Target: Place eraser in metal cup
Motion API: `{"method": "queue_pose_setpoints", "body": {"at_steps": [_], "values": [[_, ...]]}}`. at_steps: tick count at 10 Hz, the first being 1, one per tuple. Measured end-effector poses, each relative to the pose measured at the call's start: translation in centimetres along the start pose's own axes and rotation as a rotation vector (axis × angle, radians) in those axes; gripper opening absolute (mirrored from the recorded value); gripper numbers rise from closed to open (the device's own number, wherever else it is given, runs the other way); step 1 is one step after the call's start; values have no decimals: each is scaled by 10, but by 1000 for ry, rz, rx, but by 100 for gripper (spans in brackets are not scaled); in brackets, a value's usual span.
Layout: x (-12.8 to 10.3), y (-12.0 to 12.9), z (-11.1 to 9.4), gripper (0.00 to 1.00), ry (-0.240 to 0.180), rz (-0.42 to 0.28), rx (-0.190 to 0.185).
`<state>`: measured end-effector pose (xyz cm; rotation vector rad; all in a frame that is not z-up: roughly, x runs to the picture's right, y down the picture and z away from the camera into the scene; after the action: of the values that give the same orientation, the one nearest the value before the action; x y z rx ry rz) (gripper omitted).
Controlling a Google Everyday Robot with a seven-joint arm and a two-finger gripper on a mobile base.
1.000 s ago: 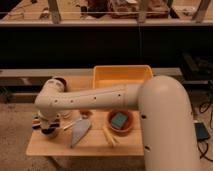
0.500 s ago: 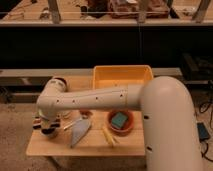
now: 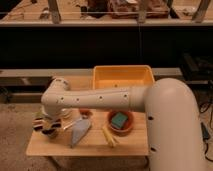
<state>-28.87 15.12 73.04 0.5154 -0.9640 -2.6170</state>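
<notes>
My gripper (image 3: 46, 126) hangs from the white wrist at the left end of the wooden table (image 3: 125, 146). The gripper has dark, red and white stripes, and I see no eraser between the fingers. The gripper is opening. Right below it stands the metal cup (image 3: 50, 133), small and dark inside, partly hidden by the gripper. I cannot tell whether there is an eraser at the cup's rim, or whether it touches the rim.
A yellow tray (image 3: 123, 70) stands at the back of the table. A dark red bowl (image 3: 129, 127) holds a teal sponge (image 3: 119, 120). A grey cone-shaped thing (image 3: 80, 132), a yellow stick (image 3: 109, 136), a pale cup (image 3: 65, 113) and a small bowl (image 3: 86, 113) lie near the gripper.
The gripper has opened. Nothing else has moved.
</notes>
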Motion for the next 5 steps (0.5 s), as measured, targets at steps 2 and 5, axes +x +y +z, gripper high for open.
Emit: {"method": "queue_pose_setpoints", "body": {"at_steps": [2,5], "values": [[1,-2,-1,76,17,-15,23],[2,-1,-6,76,35,-23,27]]}}
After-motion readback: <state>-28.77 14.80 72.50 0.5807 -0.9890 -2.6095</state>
